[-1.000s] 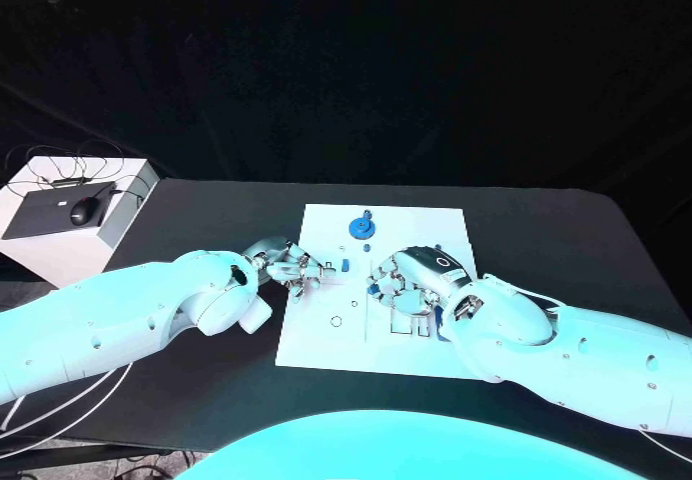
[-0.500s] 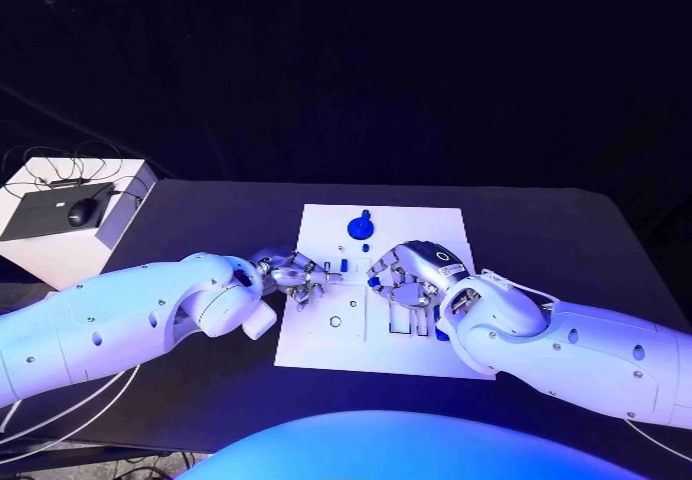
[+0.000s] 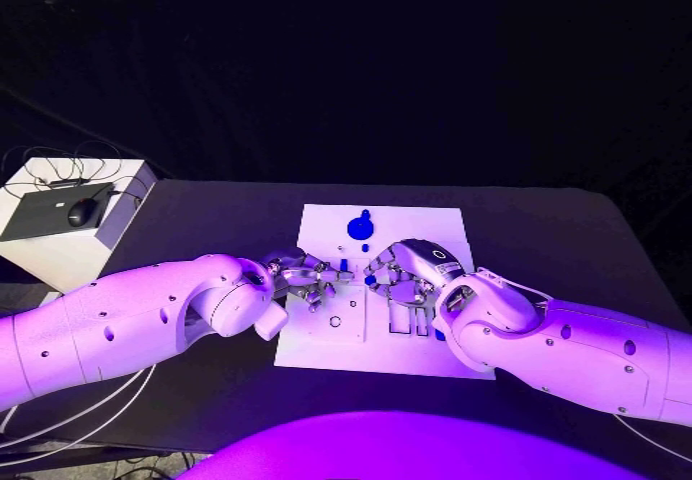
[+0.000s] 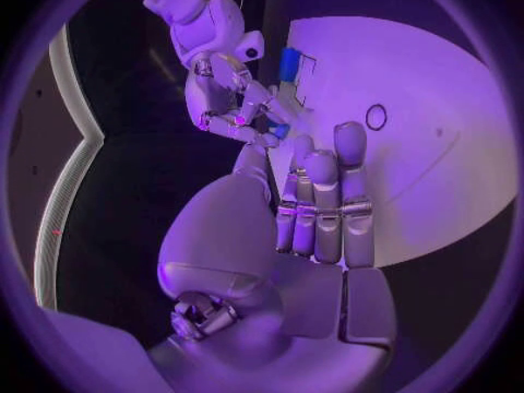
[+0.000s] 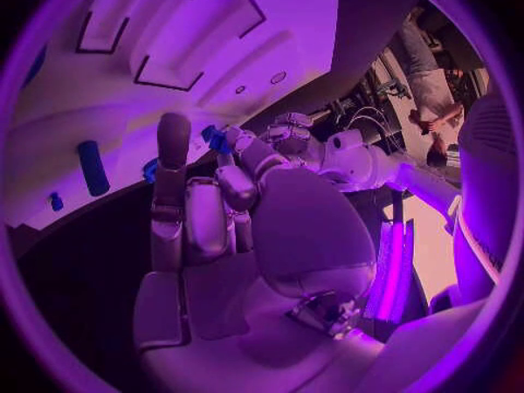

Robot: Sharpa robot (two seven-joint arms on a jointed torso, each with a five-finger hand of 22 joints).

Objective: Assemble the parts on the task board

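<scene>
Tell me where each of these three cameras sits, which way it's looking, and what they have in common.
Head view: on the robot's head, looking down at the task board; both arms enter, left hand and right hand meeting over it.
Left wrist view: behind the left hand, facing the board and the right hand.
Right wrist view: behind the right hand, facing the board and a blue part.
Shared: all show the board.

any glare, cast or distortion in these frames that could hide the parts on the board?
Head view: purple light over everything, task board evenly lit, room behind black. Left wrist view: fisheye bends the board's edge, left hand covers its near part. Right wrist view: same curving, right hand blocks the middle, a blue part still reads clearly.
</scene>
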